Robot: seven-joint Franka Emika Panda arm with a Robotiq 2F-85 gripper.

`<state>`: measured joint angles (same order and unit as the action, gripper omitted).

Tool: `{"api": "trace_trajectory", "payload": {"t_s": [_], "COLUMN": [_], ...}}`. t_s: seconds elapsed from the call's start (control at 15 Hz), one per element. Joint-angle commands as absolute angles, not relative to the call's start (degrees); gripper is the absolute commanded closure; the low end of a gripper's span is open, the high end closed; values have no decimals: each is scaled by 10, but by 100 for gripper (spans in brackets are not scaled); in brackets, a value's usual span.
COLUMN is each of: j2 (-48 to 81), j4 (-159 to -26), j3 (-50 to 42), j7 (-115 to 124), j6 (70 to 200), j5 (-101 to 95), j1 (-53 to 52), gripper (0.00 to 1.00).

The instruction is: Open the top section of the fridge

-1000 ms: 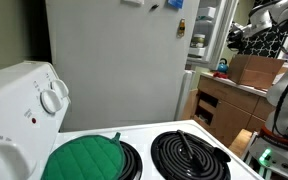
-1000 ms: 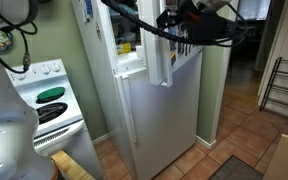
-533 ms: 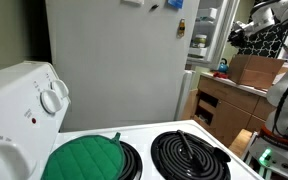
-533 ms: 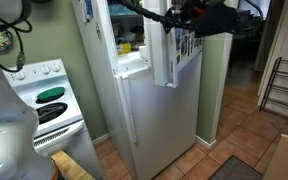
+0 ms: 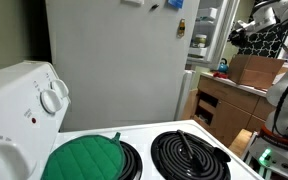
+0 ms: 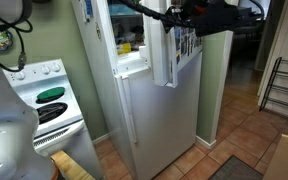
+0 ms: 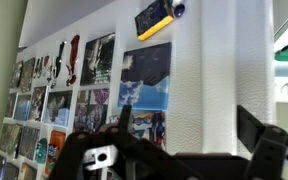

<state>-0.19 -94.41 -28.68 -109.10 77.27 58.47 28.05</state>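
The top section [image 6: 131, 40] of the fridge [image 6: 159, 120] stands open. Its white door [image 6: 167, 50] is swung out from the cabinet, well clear of the lit interior. In an exterior view, the white inner shelves [image 5: 200, 30] show small jars and containers.

The hand [image 7: 189, 140] hovers at the door's edge. In the wrist view its two dark fingers [image 7: 256, 132] are spread wide apart with the door's white edge between them. Photographs and magnets [image 7: 94, 70] cover the door's front.

The door looks rigid and probably fairly heavy, and it swings on side hinges. Its smooth painted face would likely be slippery, so the free vertical edge seems the best place to take hold. The jars may rattle if it is moved sharply.

Beside the fridge is a white stove [image 5: 154, 150] with a green pot holder [image 5: 84, 158] resting on one burner. A wooden drawer cabinet [image 5: 219, 105] stands beyond the fridge.
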Motion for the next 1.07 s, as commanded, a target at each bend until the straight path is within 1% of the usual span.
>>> {"api": "trace_trajectory", "payload": {"t_s": [0.0, 0.2, 0.4, 0.87, 1.0], "j2": [9, 14, 9, -42, -61], "j4": [-907, -887, -878, -866, -864], "j3": [-306, -315, -325, -359, -364], "j7": [-1163, -1216, -1219, -1106, -1079], "j6": [738, 750, 741, 696, 661], "j5": [557, 549, 546, 540, 529], "j1": [301, 311, 320, 343, 340], "gripper": [0, 0, 0, 0, 0]}}
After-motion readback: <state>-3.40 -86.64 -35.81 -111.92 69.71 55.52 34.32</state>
